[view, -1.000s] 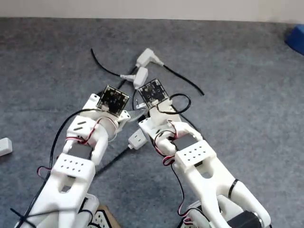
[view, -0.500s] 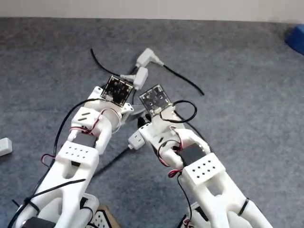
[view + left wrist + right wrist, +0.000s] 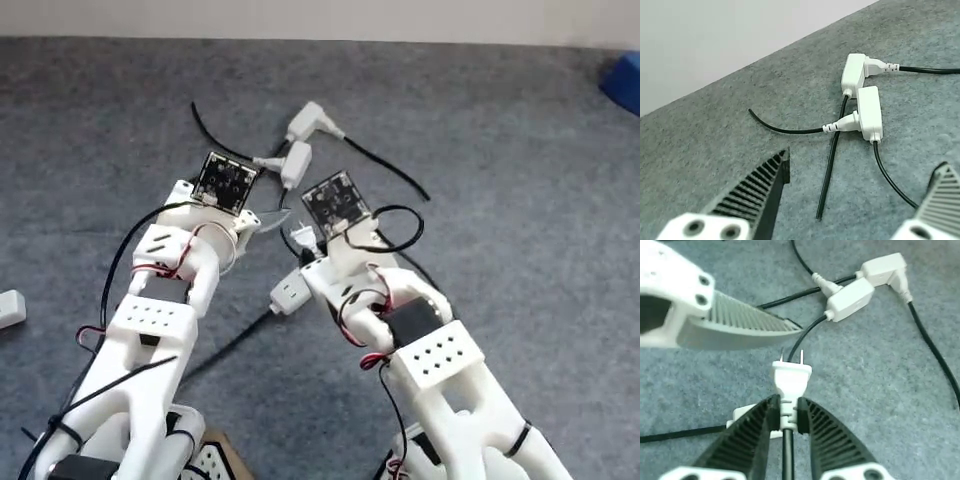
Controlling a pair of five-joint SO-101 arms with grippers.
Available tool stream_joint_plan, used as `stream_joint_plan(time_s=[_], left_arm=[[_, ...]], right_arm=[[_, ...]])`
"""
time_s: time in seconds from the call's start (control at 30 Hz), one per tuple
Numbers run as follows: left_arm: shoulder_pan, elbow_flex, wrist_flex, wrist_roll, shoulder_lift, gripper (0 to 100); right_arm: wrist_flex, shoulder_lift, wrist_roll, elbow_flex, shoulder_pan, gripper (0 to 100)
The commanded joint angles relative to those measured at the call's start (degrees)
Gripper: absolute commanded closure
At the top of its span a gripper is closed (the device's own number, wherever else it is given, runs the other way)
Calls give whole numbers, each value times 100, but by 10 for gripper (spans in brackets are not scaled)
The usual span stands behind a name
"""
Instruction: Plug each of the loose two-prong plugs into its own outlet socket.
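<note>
Cable pieces on a grey carpeted surface (image 3: pixel 520 200), clustered at mid-width.

Toward the far edge, two white plastic connector blocks (image 3: pixel 296 160) just beside each other, with thin black cables (image 3: pixel 385 170) trailing left and right. Just nearer, a white two-prong plastic plug (image 3: pixel 790 377) pinched in the right gripper (image 3: pixel 786 407), prongs toward the blocks, with the spread-fingered left gripper (image 3: pixel 863 160) just to its left. Nearer still, under the right arm, a white rectangular plastic socket block (image 3: pixel 287 293). At the left edge, a small white plastic piece (image 3: pixel 8 308); in the far right corner, a blue object (image 3: pixel 622 85).
</note>
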Motion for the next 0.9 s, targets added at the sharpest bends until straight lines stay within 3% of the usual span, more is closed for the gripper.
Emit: stream_joint_plan(time_s=[0.0,0.87], left_arm=[[-13,-22,-123,-35,-4,597],[303,-92,-79,-26,-13,617]], right_arm=[[31,-171,0,-330,101,991],[4,-119,-44,-330,-251,991]])
